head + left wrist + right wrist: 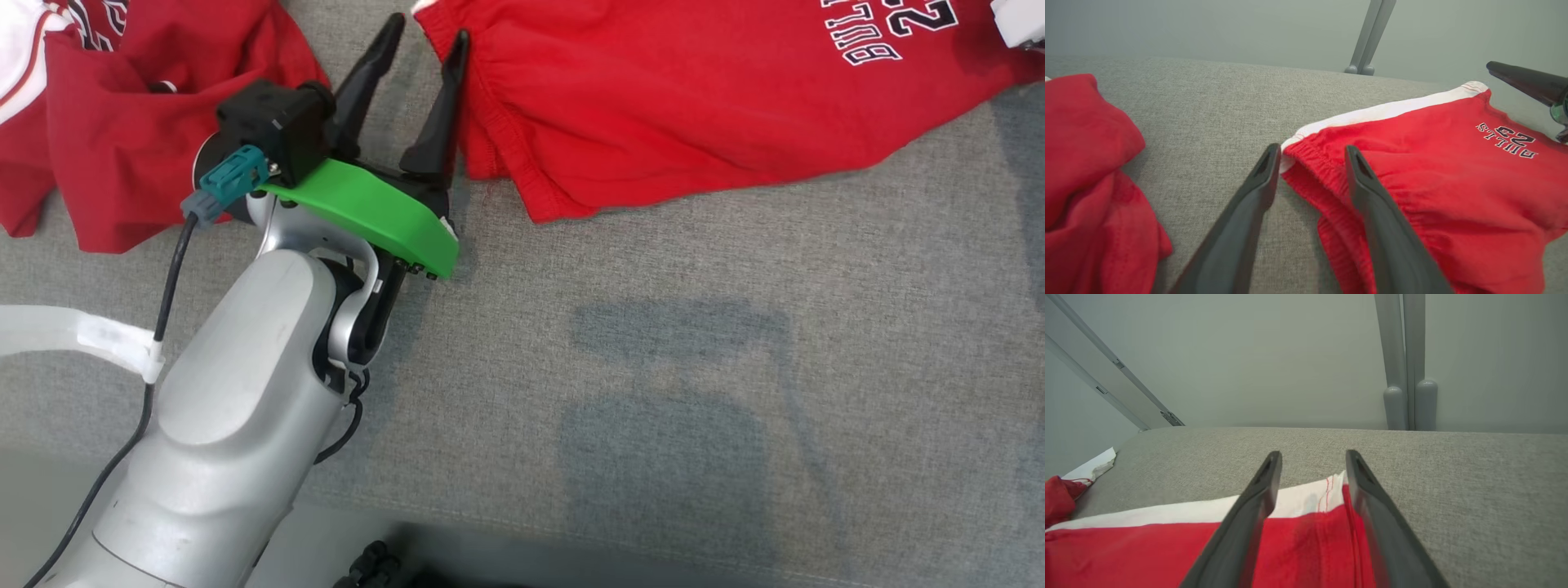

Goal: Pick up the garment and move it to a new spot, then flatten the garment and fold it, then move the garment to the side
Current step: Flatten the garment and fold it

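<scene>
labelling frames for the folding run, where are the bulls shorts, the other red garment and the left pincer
bulls shorts (pixel 694 106), head view, middle of the red panel
other red garment (pixel 122 155), head view, crumpled red middle
left pincer (pixel 429 28), head view, midway between its open fingertips

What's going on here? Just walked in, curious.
A robot is working on red shorts lying spread on the grey table. Its left gripper stands open at the waistband corner, its right gripper open at the far, white-edged corner. Neither holds the cloth. Another red garment lies bunched alongside.
</scene>
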Controlling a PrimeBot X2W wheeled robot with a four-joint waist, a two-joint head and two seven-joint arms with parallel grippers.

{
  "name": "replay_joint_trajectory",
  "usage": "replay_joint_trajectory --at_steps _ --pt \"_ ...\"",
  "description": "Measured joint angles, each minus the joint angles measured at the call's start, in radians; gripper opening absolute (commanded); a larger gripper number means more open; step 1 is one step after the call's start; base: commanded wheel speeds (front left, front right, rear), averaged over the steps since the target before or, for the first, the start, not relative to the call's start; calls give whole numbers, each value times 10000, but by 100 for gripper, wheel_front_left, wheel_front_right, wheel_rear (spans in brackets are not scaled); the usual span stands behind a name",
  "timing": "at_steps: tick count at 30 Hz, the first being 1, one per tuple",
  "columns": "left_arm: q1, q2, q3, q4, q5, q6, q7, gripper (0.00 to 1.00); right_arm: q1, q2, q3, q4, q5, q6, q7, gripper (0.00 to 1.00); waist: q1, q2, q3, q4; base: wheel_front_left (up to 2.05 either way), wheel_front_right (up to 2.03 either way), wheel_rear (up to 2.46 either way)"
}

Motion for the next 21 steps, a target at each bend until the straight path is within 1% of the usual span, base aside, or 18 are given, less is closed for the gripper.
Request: replay_joint_trajectory --at_steps 6,11,16,21 --pt "-23 31 13 301 105 0 -240 100 -107 456 67 437 8 0 -546 100 0 0 -169 -122 0 0 0" --pt "6 247 31 523 305 0 -418 100 43 541 86 811 90 2 -963 100 0 0 -450 -264 0 0 0" --pt "213 483 73 566 372 0 -474 100 495 558 203 1342 234 2 -1024 100 -1 0 -773 -432 0 0 0" --pt "372 443 -15 357 372 0 -545 100 693 579 253 1718 752 2 -673 100 0 0 -1008 -565 0 0 0"
